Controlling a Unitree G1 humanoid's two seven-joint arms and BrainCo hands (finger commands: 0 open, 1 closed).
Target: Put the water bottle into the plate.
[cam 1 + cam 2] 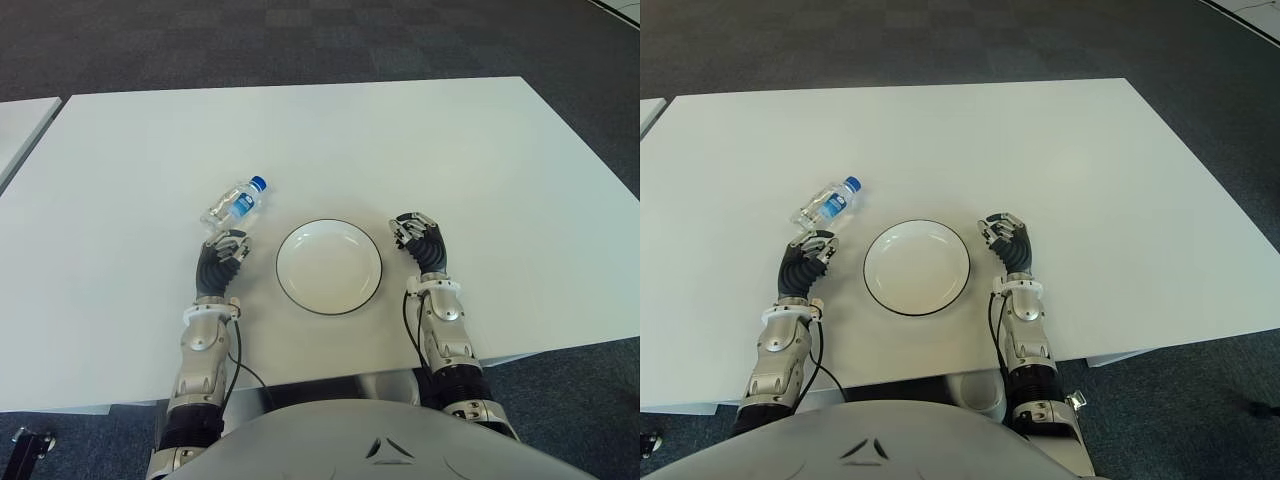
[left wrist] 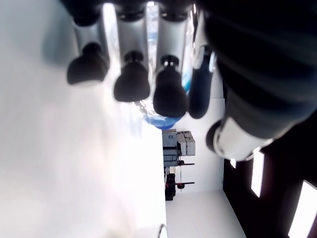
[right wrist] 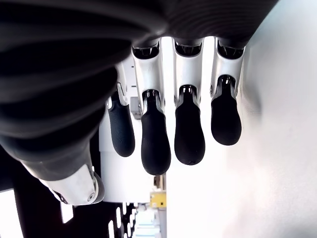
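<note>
A small clear water bottle (image 1: 233, 204) with a blue cap lies on its side on the white table (image 1: 330, 140), left of and a little beyond the plate. The white plate (image 1: 329, 266) with a thin dark rim sits near the table's front edge, with nothing on it. My left hand (image 1: 226, 249) is just short of the bottle, fingers relaxed and holding nothing; the left wrist view shows the bottle's blue cap (image 2: 168, 119) past its fingertips (image 2: 170, 97). My right hand (image 1: 417, 234) shows beside the plate on its right, fingers loose and empty.
A second white table's corner (image 1: 20, 125) shows at the far left. Dark carpet (image 1: 300, 40) surrounds the table. A cable (image 1: 240, 360) runs along my left forearm near the front edge.
</note>
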